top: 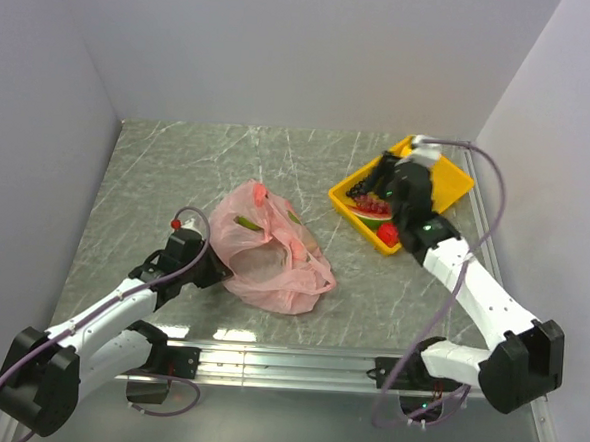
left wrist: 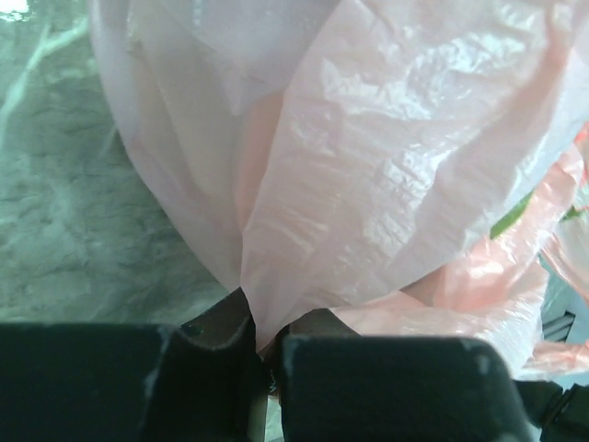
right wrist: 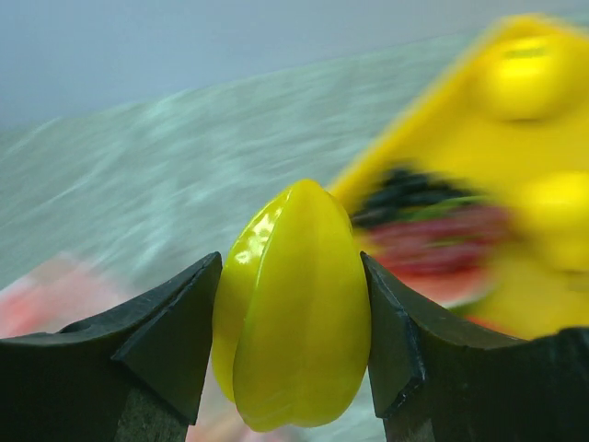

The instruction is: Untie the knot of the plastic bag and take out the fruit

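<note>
**Status: both grippers loaded, one on the bag and one on a fruit**

1. My left gripper (top: 202, 263) sits low on the table (top: 158, 163) at the near-left edge of the plastic bag (top: 273, 255). In the left wrist view, my fingers (left wrist: 368, 387) are drawn almost together, with a fold of the pink film (left wrist: 368, 166) pinched between them.

2. The bag lies slumped at mid-table, well apart from the yellow tray (top: 456, 181). A green shape (top: 247, 221) shows through the film at its far side. I cannot make out the knot in any view.

3. My right gripper (top: 380, 182) is over the left part of the tray, at the far right of the table. In the right wrist view, my two fingers (right wrist: 175, 331) are clamped on a yellow fruit (right wrist: 294, 308). It is ridged and glossy, held upright, with one finger on each flank.

4. The tray behind the fruit is blurred. It holds a dark grape bunch (right wrist: 414, 189), and the top view shows a watermelon slice (top: 368, 213) with a small red fruit (top: 386, 233) beside it.
</note>
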